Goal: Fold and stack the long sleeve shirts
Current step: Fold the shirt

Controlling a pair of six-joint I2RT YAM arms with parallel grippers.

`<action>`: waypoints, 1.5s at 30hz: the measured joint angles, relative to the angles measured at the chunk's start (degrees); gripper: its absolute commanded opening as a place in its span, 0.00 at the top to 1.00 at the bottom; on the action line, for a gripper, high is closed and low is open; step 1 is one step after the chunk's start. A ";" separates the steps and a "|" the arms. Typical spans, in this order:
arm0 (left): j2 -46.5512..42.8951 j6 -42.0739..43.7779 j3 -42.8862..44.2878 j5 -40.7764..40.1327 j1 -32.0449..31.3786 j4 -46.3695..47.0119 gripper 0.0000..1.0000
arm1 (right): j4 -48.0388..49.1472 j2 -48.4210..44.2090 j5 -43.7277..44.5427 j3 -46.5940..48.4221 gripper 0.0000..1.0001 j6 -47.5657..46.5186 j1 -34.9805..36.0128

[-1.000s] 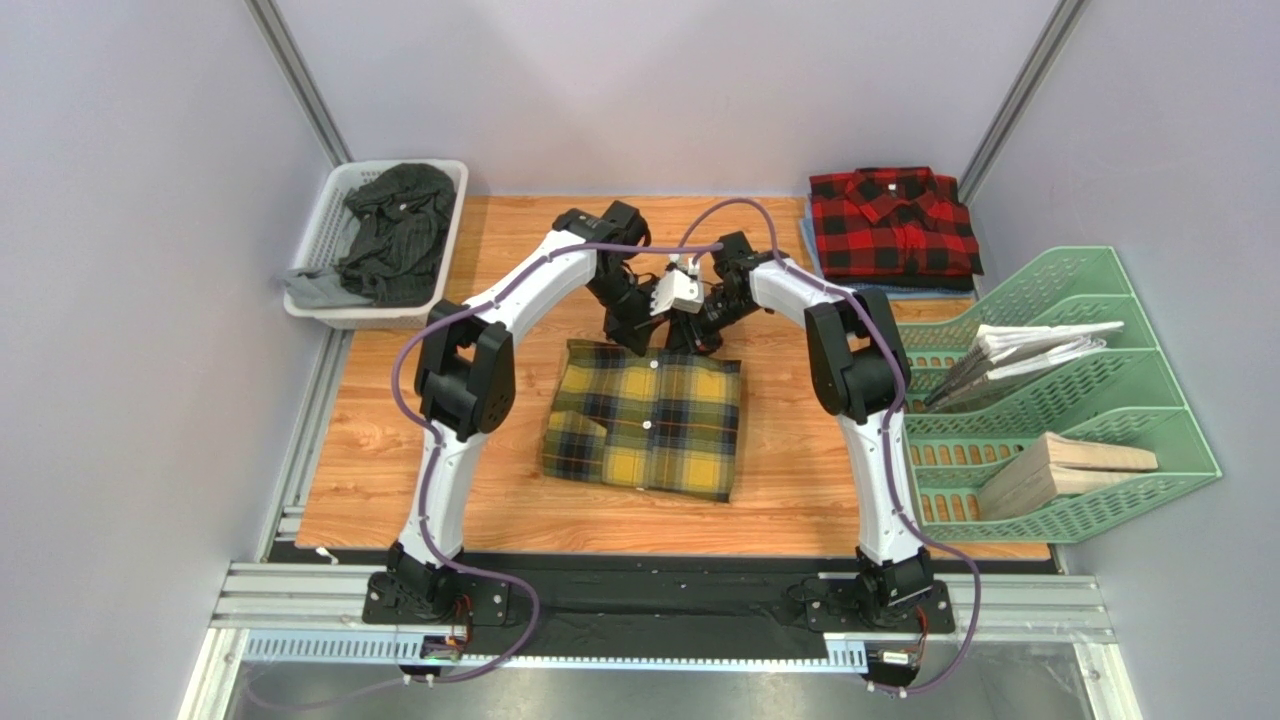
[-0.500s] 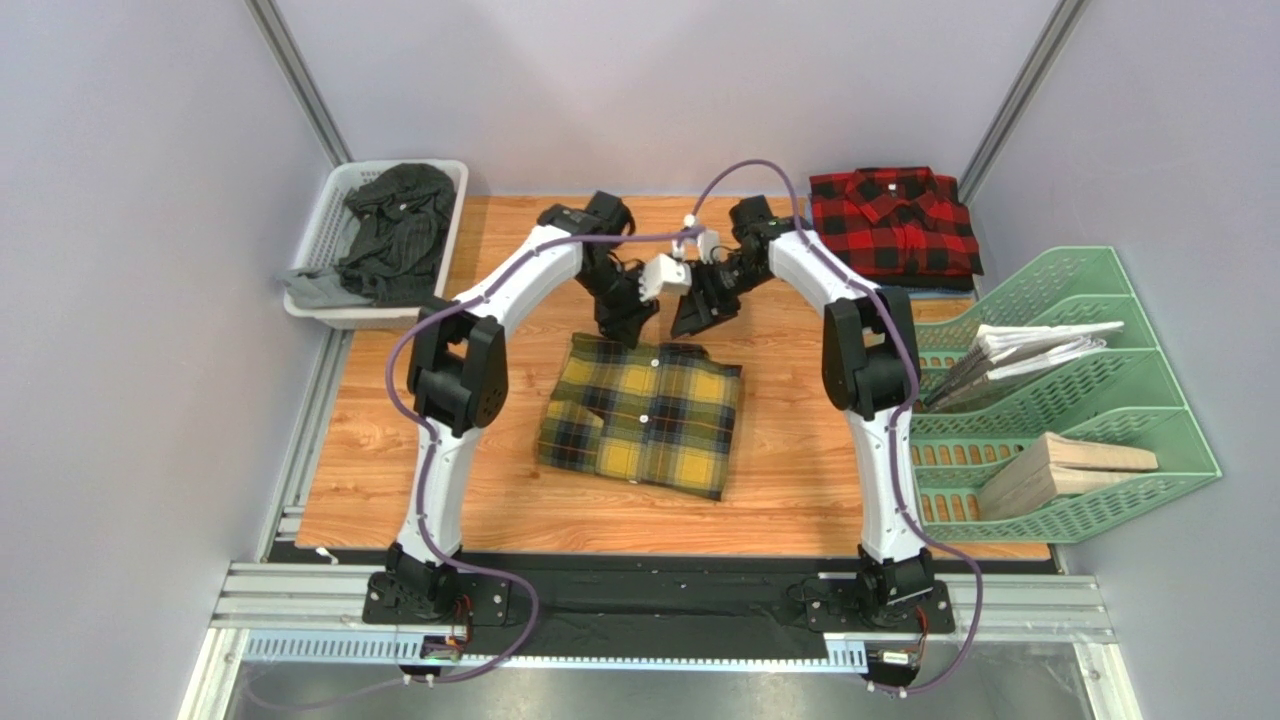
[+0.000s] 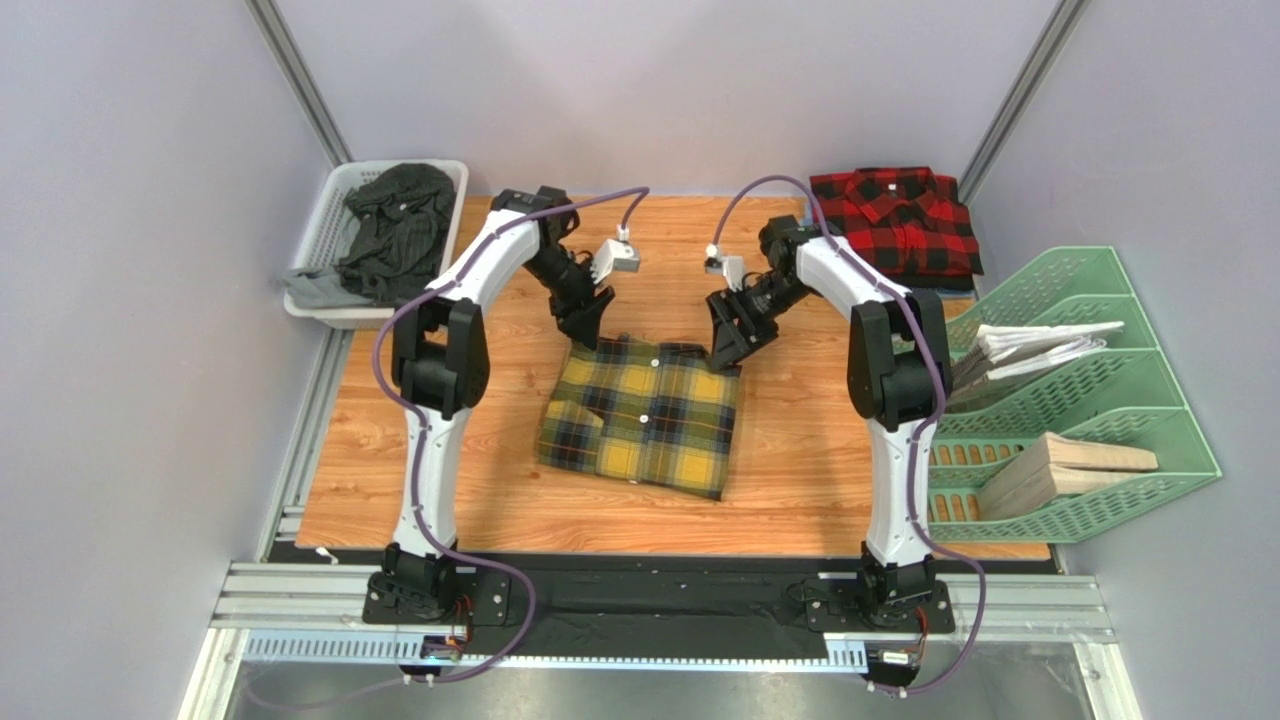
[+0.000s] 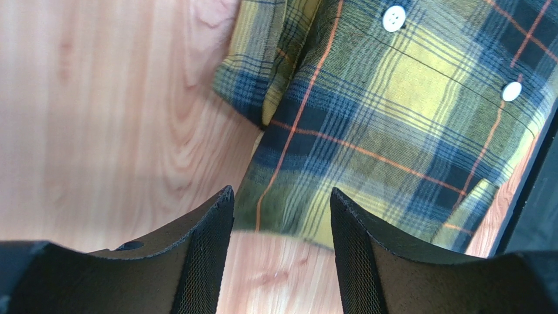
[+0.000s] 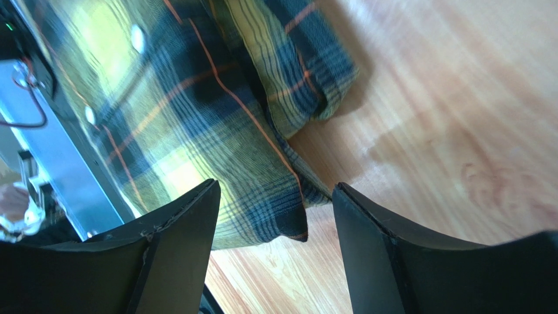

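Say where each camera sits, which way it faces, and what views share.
Top external: above and behind the arm bases, looking down at the table; left arm, right arm, left pincer, right pincer show.
Left wrist: on the left arm, looking down between its open fingers at the yellow shirt.
Right wrist: on the right arm, looking down between its open fingers at that shirt's corner.
Shared: all three see the yellow shirt; only the top view shows the red shirt.
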 measured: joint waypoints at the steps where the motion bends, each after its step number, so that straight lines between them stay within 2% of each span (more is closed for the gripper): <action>1: 0.79 0.00 0.04 0.13 -0.07 -0.11 0.38 | -0.02 0.00 0.31 -0.92 0.33 -0.61 0.09; 3: 2.32 -0.09 0.04 0.15 -0.33 -0.24 0.41 | 0.02 0.13 0.83 -2.01 0.36 -1.44 0.17; 5: 3.65 -0.33 0.00 0.13 -0.35 -0.22 0.46 | 0.00 0.17 1.03 -2.23 0.56 -1.81 0.17; 6: 3.93 -0.46 -0.04 0.13 -0.28 -0.20 0.56 | 0.04 0.17 0.96 -2.23 0.78 -2.19 0.17; 8: 4.20 -0.50 -0.07 0.11 0.04 -0.24 0.76 | -0.02 0.17 0.46 -2.23 1.00 -3.19 -0.02; 9: 4.20 -0.66 -0.07 0.20 0.22 -0.31 0.93 | -0.20 0.17 0.13 -2.23 1.00 -3.65 -0.09; 10: 4.20 -0.79 -0.07 0.37 0.46 -0.37 1.00 | -0.50 0.17 -0.37 -2.21 1.00 -3.89 -0.22; 14: 4.20 -1.73 -0.07 1.33 1.95 -0.52 1.00 | 0.46 0.11 -2.71 -2.23 1.00 -2.60 -1.29; 19: 5.35 -3.74 1.79 2.51 3.54 -0.24 1.00 | 7.76 -1.16 -3.80 -3.21 1.00 3.54 -2.69; 25: 10.45 -8.35 7.69 0.76 3.89 0.74 1.00 | 16.59 -0.81 0.15 -3.17 1.00 11.08 -2.54; 31: 14.69 -12.48 12.44 -2.99 3.76 0.72 1.00 | 20.20 3.21 7.13 -0.63 1.00 15.45 -0.46; 34: 15.15 -14.03 12.90 -4.13 3.74 0.66 0.99 | 21.05 4.37 10.40 -0.15 0.93 16.59 0.59; 35: 15.15 -14.49 12.90 -4.37 3.69 0.68 0.86 | 20.96 4.37 11.28 0.04 0.91 16.81 0.85; 37: 15.10 -15.06 12.68 -4.68 3.67 1.05 0.71 | 20.81 4.37 12.66 1.20 0.64 17.09 1.05; 38: 14.78 -15.52 12.00 -4.81 3.72 1.60 0.55 | 20.79 4.35 13.14 1.92 0.41 17.40 0.98; 39: 14.21 -16.09 10.88 -4.90 3.85 2.45 0.51 | 20.79 4.33 13.62 2.58 0.33 17.88 0.83; 40: 13.51 -16.24 9.73 -4.57 4.04 3.19 0.37 | 20.79 4.11 14.05 3.26 0.26 17.97 0.52; 41: 11.63 -17.14 7.26 -3.91 4.33 4.26 0.01 | 20.79 3.54 14.14 3.43 0.12 18.01 0.11; 42: 9.53 -17.51 4.72 -3.78 4.70 5.38 0.01 | 20.59 2.73 14.16 3.43 0.06 18.32 -0.28; 45: -0.31 -19.30 -4.79 -2.32 5.88 10.32 0.01 | 20.65 -2.86 12.98 1.66 0.00 19.15 -1.64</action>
